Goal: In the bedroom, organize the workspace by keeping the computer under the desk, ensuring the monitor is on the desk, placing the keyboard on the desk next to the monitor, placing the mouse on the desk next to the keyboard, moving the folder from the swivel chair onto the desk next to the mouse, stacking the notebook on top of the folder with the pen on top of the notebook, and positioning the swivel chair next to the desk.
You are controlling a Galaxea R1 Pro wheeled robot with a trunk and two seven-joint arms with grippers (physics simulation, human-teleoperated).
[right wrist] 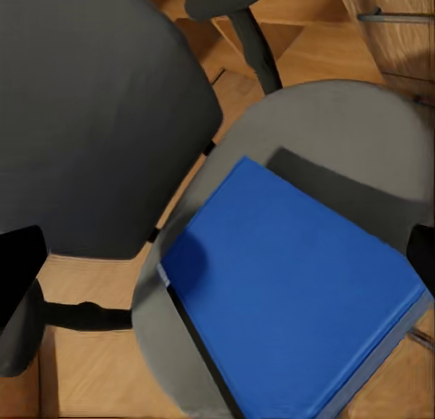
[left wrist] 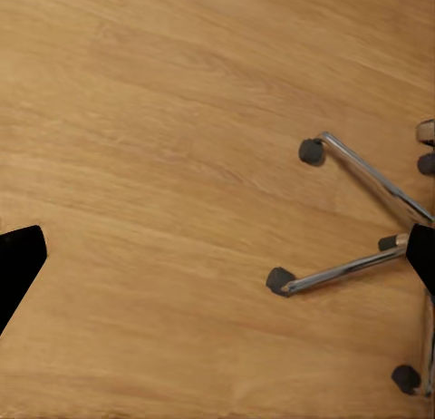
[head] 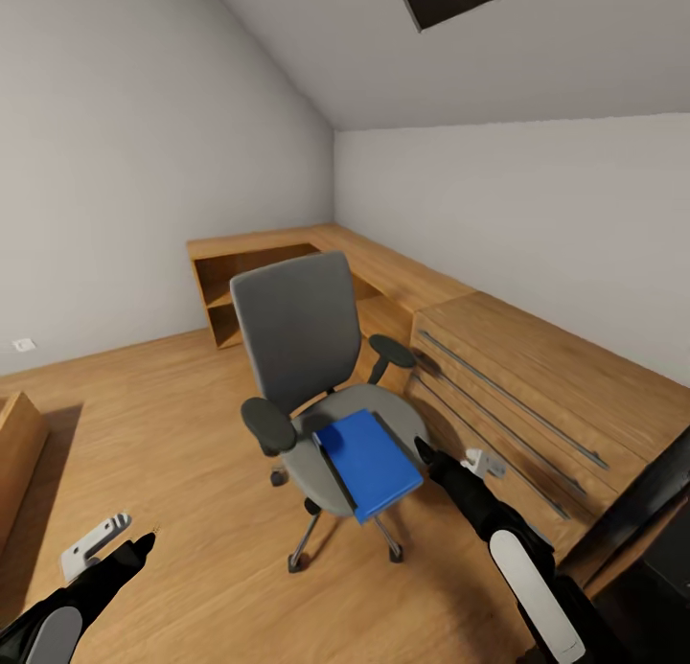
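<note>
My right arm reaches forward, its gripper (head: pixel 431 450) spread wide, fingertips at both edges of the wrist view. My left arm hangs low at my side, its gripper (head: pixel 144 545) pointing forward and down, fingers likewise apart.
</note>
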